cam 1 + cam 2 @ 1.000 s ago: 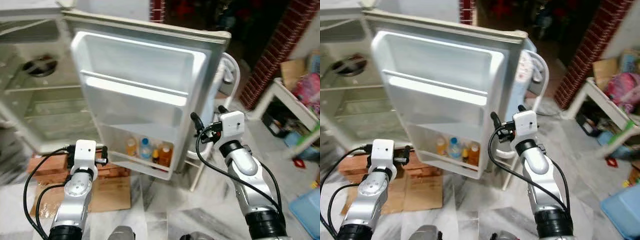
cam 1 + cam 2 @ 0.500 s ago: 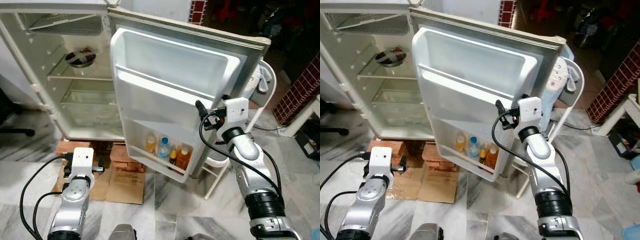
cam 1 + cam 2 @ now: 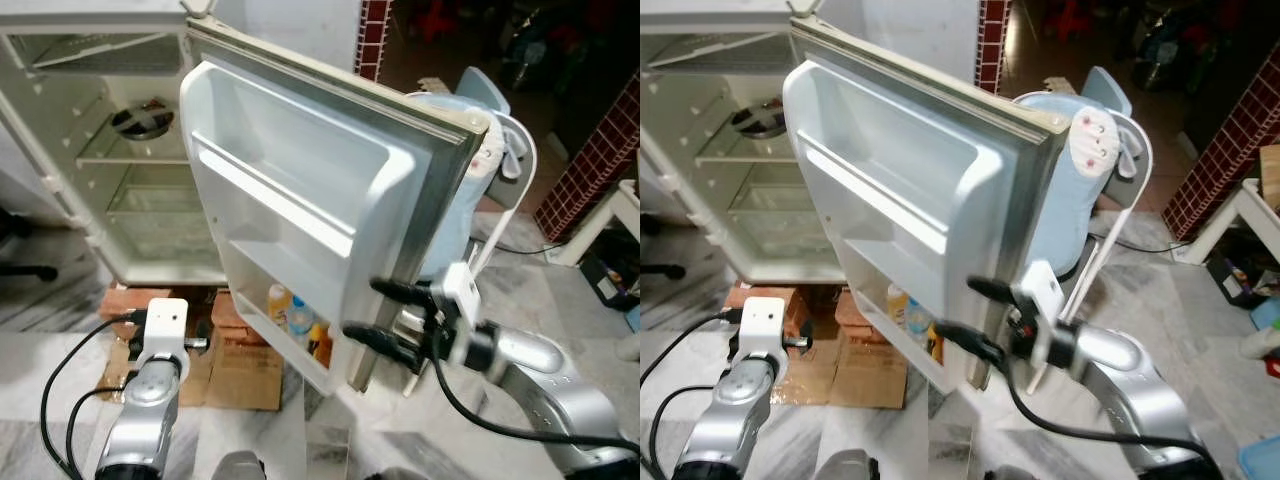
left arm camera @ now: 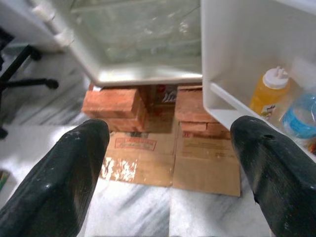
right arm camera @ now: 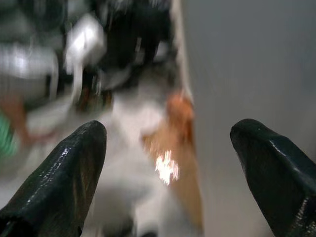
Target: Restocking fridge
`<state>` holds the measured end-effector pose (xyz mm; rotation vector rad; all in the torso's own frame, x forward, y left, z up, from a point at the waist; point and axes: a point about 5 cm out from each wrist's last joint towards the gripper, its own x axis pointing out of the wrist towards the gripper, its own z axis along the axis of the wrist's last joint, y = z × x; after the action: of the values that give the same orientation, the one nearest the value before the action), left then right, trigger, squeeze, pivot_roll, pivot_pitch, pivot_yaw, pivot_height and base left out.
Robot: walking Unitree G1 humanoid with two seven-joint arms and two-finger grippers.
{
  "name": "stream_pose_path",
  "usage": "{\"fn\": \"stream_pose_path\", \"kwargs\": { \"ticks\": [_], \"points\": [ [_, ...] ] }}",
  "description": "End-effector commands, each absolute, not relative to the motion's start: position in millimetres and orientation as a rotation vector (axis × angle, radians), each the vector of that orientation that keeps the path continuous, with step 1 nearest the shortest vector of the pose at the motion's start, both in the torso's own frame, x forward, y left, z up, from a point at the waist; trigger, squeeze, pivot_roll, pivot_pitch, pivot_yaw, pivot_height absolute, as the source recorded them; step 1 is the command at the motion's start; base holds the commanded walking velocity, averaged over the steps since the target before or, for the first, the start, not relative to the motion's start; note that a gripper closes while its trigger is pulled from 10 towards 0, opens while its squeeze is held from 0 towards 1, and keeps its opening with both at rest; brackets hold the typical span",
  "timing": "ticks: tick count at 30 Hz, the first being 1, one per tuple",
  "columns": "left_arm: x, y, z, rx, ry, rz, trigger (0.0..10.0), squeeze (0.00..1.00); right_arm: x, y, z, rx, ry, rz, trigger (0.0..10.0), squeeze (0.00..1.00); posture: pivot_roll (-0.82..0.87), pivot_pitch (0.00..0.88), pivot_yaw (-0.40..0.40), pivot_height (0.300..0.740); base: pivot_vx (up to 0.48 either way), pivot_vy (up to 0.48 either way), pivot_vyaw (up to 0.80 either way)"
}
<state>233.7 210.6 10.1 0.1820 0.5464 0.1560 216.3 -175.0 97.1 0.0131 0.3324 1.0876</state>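
Two-fingered right claw [image 3: 362,312] gapes at fridge door [image 3: 300,190]; no writing legible.

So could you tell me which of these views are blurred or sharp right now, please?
Right wrist view: heavily smeared, background unreadable beyond the right hand and its dark fingers. Left wrist view: sharp, with the yellow bottle and bricks crisp past the left hand. Eye views: fridge door clear, right arm slightly motion-blurred.
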Motion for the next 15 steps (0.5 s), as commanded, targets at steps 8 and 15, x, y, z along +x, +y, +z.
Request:
{"fn": "stream_pose_path", "kwargs": {
  "ticks": [8, 15],
  "points": [
    [234.0, 217.1, 11.5, 0.191, 0.55, 0.168, 10.0, 0.0, 189.1, -242.5, 53.0, -0.397, 0.743, 1.13, 10.0, 0.0, 0.09, 0.0, -0.012, 0.74, 0.0, 0.0, 0.0],
    [235.0, 218.1, 12.3, 0.198, 0.55, 0.174, 10.0, 0.0, 219.0, -270.4, 40.9, -0.703, 0.773, 0.873, 10.0, 0.0, 0.09, 0.0, -0.01, 0.74, 0.0, 0.0, 0.0]
  ]
}}
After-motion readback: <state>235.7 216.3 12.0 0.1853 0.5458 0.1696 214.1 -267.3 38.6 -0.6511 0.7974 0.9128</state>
